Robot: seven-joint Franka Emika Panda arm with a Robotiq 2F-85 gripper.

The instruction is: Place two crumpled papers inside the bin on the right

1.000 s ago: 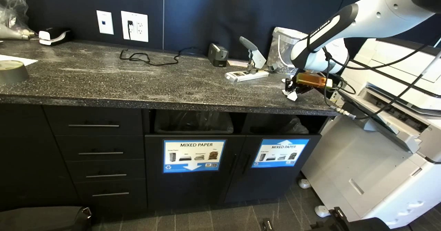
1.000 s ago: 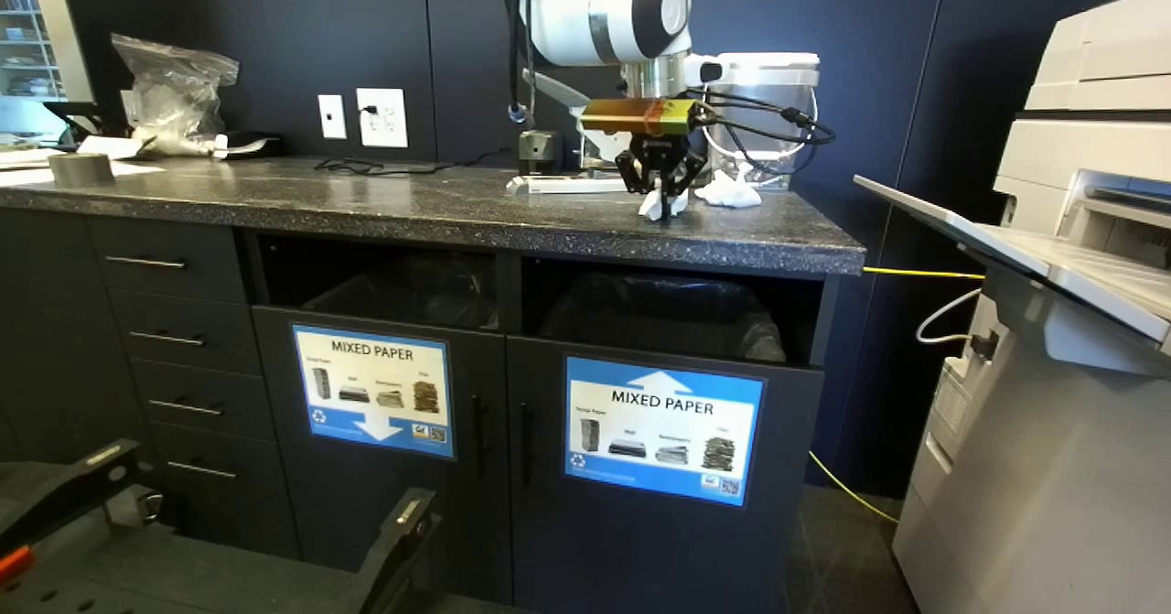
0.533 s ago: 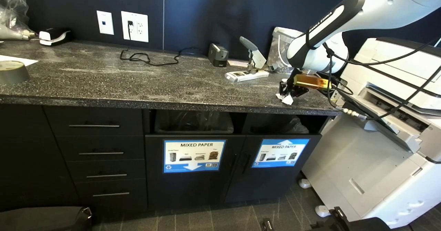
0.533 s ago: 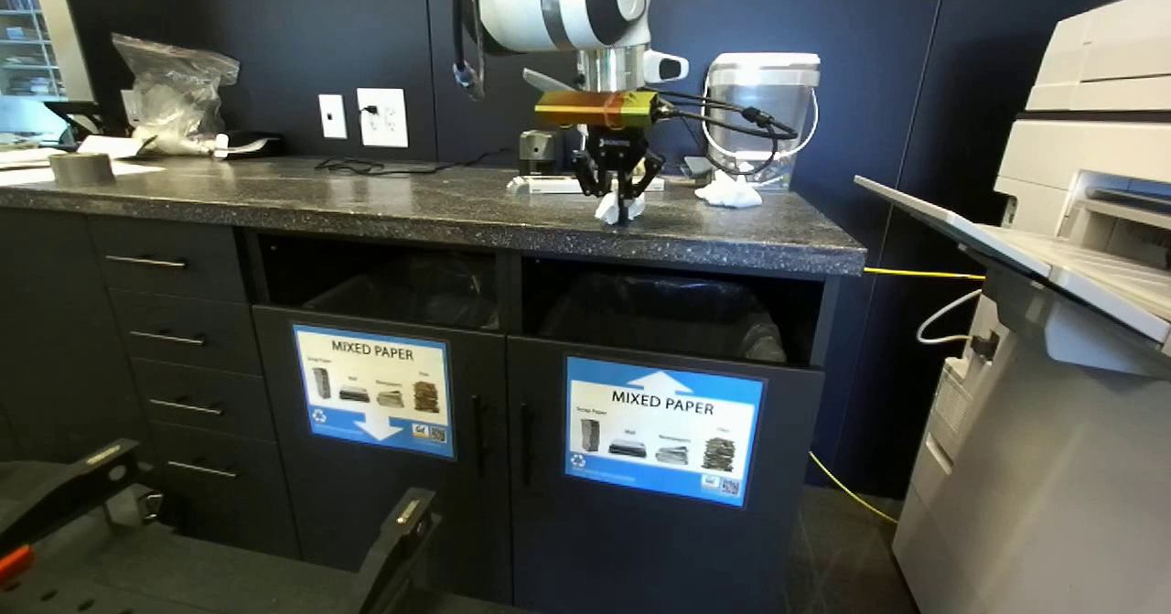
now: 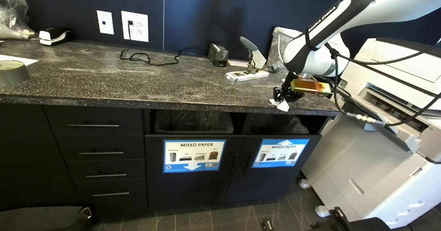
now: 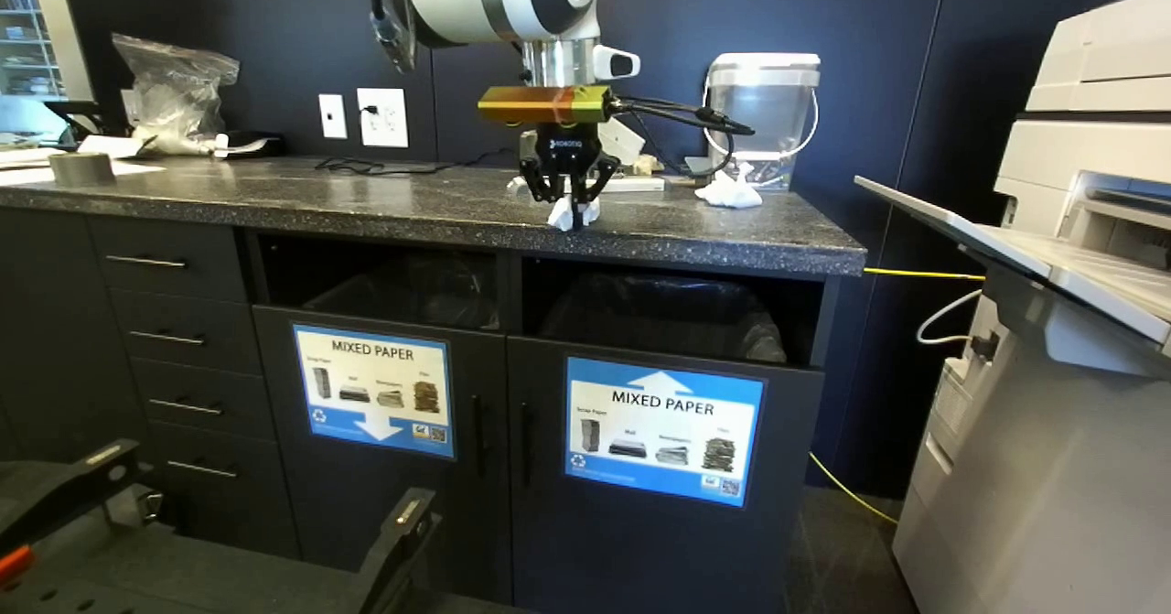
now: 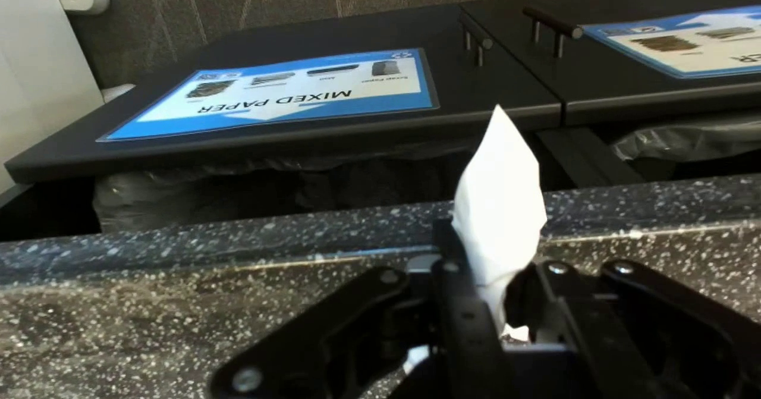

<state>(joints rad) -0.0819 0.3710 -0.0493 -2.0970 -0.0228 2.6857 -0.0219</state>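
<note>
Beneath me runs the dark speckled stone desk [image 6: 384, 188]; I'm near its front edge, presumably because the blue-labelled black cabinet bin [image 6: 663, 518] opens below. My black fingers [image 7: 461, 333] are nearly together, since paper likely squashes thin, pinching one white crumpled paper wad [image 7: 499, 203] between them, its peak jutting beyond; another white wad [image 6: 729, 193] sits farther back.

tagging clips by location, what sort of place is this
Likely an office copy area: a floor-standing copier or printer, MIXED PAPER recycling signs and, on the speckled countertop, a pencil sharpener.
</note>
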